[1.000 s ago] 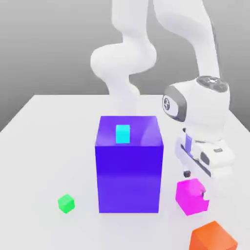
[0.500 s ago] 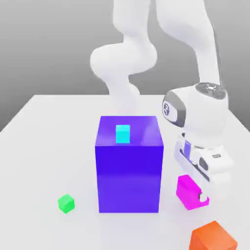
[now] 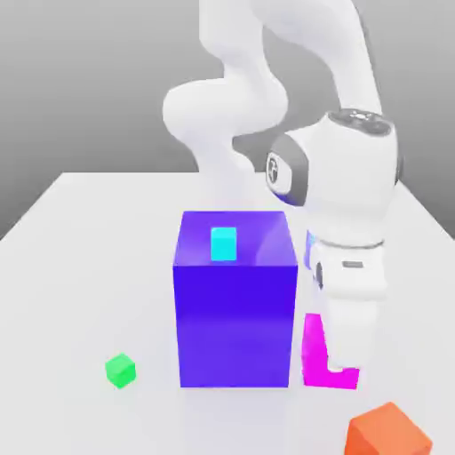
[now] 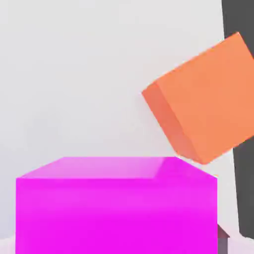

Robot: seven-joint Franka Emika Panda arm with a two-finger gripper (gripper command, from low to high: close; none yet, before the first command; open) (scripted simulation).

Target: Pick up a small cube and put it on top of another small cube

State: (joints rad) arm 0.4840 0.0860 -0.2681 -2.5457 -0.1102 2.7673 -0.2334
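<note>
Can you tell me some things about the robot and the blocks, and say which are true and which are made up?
1. The tool is shut on the bright magenta-pink cube. True.
2. The tiny cyan cube sits on the big blue-purple block. True.
3. The tiny green cube is stacked on the pink cube. False: it sits alone on the white table.
4. The orange cube is on the purple block. False: it rests on the table.

Magenta-pink cube (image 3: 314, 360) beside blue-purple block (image 3: 235, 302); green cube (image 3: 120, 371) apart, opposite side.
</note>
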